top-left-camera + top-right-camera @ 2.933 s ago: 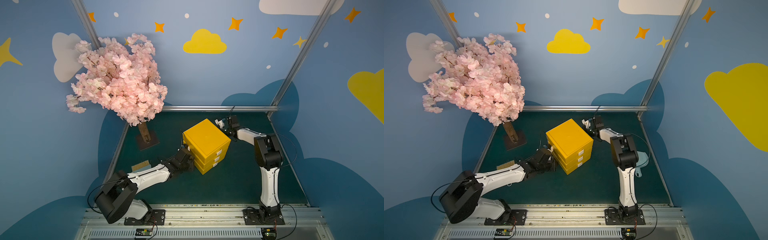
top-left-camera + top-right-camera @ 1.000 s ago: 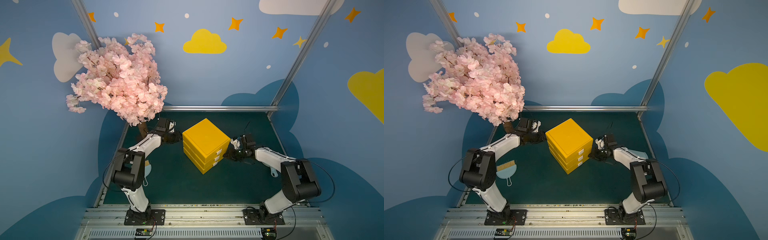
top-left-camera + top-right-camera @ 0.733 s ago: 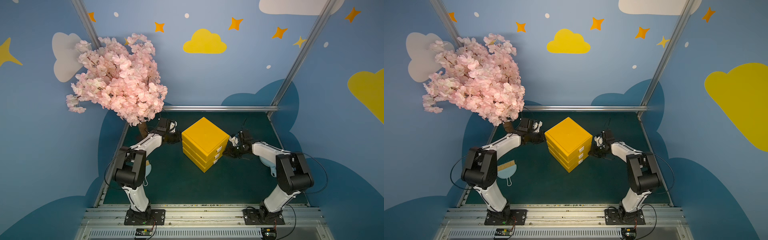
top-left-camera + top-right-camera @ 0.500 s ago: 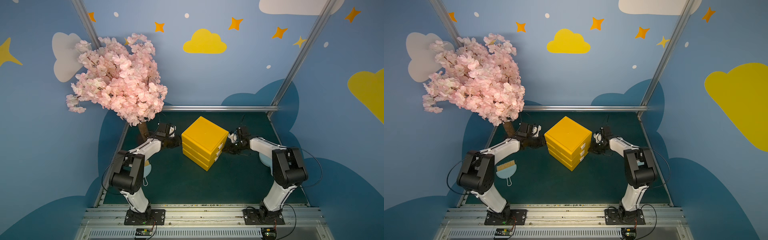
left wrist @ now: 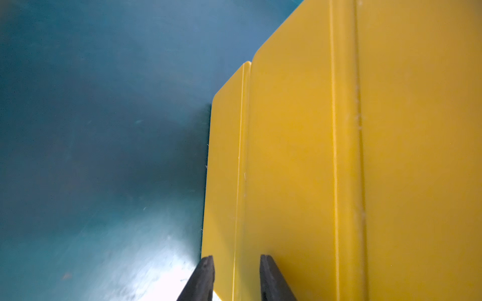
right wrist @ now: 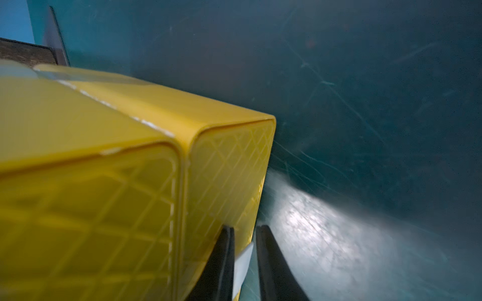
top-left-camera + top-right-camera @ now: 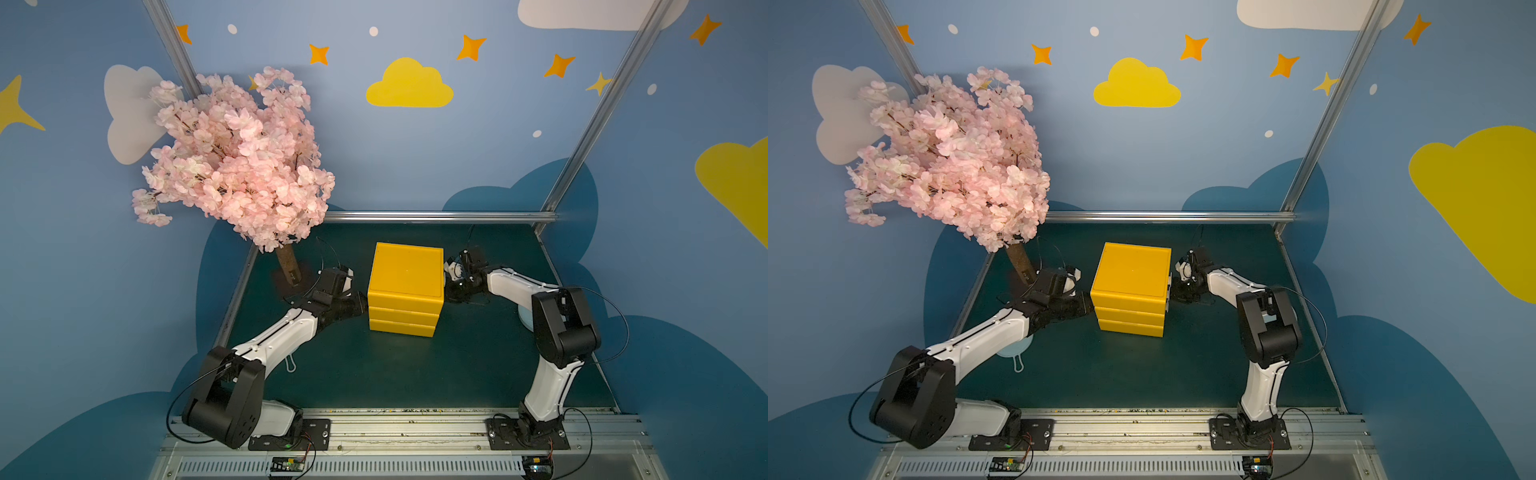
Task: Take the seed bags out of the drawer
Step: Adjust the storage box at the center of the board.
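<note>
yellow drawer shut; its front just beside right gripper

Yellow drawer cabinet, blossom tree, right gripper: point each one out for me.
Yellow drawer cabinet (image 7: 406,270): a top view, middle of its top panel.
Blossom tree (image 7: 237,166): a top view, pink crown.
Right gripper (image 6: 245,229): right wrist view, midway between fingertips.

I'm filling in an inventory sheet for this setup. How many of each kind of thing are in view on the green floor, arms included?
Robot arms: 2
Yellow cabinet: 1
Pink blossom tree: 1
Pale blue items, partly hidden behind the arms: 2
Seed bags: 0 in view
Total: 6
</note>
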`<state>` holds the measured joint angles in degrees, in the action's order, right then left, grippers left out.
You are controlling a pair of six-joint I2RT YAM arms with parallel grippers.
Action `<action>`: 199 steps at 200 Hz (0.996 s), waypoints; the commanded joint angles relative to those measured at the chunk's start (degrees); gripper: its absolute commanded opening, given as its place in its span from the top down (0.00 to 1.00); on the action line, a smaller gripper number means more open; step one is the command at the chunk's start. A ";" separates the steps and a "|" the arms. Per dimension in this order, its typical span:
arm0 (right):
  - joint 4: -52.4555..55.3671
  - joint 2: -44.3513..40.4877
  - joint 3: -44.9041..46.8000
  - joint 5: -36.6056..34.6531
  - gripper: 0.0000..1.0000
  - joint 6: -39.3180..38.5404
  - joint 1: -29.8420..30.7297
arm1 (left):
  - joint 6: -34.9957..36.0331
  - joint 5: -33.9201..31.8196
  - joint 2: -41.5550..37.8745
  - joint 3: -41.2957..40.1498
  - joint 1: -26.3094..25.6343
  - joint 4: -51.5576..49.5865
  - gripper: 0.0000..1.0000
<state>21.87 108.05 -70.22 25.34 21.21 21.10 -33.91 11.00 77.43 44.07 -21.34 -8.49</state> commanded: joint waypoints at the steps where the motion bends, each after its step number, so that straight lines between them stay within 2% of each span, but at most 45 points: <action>1: -1.12 1.11 -1.16 3.99 0.78 2.12 3.97 | -0.76 -1.82 -4.43 -1.34 -0.89 -3.08 0.63; 64: -4.76 1.72 0.73 1.05 0.77 11.18 11.18 | 1.38 -10.17 -14.65 -1.92 -0.67 -13.64 0.62; 115: -7.26 -0.42 4.85 0.15 0.70 13.94 7.76 | 1.70 -12.16 -19.79 -1.72 1.77 -18.49 0.58; 158: -8.03 -8.05 12.75 1.12 0.66 12.52 2.12 | 2.55 -8.95 -15.38 1.02 5.87 -15.25 0.58; 199: -8.32 -15.76 22.09 1.19 0.68 10.51 4.32 | 3.45 -8.20 -8.07 6.69 6.37 -12.51 0.60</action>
<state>13.87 97.03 -52.47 25.36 33.30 23.05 -32.01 1.54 66.43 46.94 -15.38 -23.64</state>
